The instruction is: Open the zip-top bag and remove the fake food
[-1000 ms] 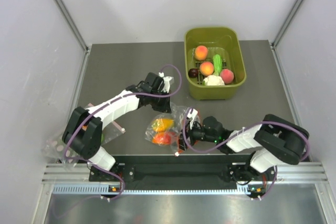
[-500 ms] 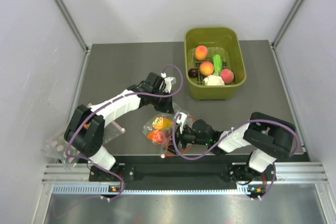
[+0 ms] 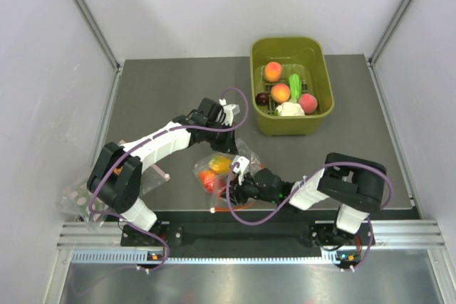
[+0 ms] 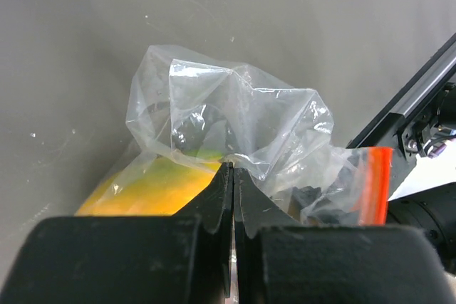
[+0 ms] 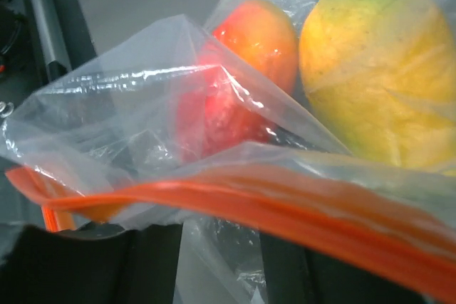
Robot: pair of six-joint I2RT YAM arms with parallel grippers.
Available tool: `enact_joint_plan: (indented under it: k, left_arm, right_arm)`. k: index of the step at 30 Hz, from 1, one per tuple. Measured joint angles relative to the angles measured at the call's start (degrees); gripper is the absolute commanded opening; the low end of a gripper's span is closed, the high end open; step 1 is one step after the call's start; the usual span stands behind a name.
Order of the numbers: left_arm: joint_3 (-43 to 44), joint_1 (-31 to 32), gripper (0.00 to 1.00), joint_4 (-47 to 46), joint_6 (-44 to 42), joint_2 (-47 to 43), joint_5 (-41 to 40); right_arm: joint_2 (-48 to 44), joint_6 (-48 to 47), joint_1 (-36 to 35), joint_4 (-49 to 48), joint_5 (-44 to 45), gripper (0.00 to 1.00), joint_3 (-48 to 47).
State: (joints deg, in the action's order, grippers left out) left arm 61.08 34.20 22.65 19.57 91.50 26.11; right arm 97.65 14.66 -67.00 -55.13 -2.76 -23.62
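The zip-top bag lies crumpled at the table's near middle, its orange-red strip stretched across the right wrist view. Inside are a yellow-orange piece and a glossy red piece. My left gripper is shut on a fold of the bag's clear plastic at its far edge. My right gripper is at the bag's near mouth, its fingers apart with plastic and the strip across the gap. The white cauliflower and green oblong piece lie in the bin.
A green bin at the back right also holds three peaches and a dark plum. Another clear bag lies at the near left edge beside the left arm's base. The metal rail runs along the near edge.
My right gripper has moved left along the near edge to the bag's mouth. The bag has bunched up and shifted slightly left. My left gripper has kept its hold.
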Motion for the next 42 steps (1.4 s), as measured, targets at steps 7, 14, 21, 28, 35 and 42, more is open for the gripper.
enact_joint_plan:
  k: [7,14,21,28,35,42]
  left_arm:
    - [0.0,0.0,0.66,0.5,-1.7,-0.5,-1.9]
    - [0.0,0.0,0.73,3.0,-4.4,-6.7,-7.8]
    - [-2.8,-0.2,0.88,7.2,-5.8,-14.6,-13.2]
    - [-7.4,-0.3,0.99,12.5,-4.9,-21.2,-20.2]
    - [-8.1,-0.5,0.95,15.7,-3.9,-21.2,-26.2]
    - [-8.3,-0.7,0.51,15.5,-3.0,-12.8,-21.1]
  right_arm:
    - [-4.5,0.6,0.0,2.9,8.4,0.35,1.9]
    - [-9.4,1.3,0.1,6.0,13.9,0.34,2.3]
    - [-11.0,3.4,1.7,9.6,16.1,0.34,2.3]
    - [-11.4,5.8,4.6,9.7,15.9,0.34,2.7]
    - [-12.0,7.2,5.2,9.6,15.3,0.34,3.8]
    - [-13.8,7.6,6.1,9.2,13.7,0.36,4.2]
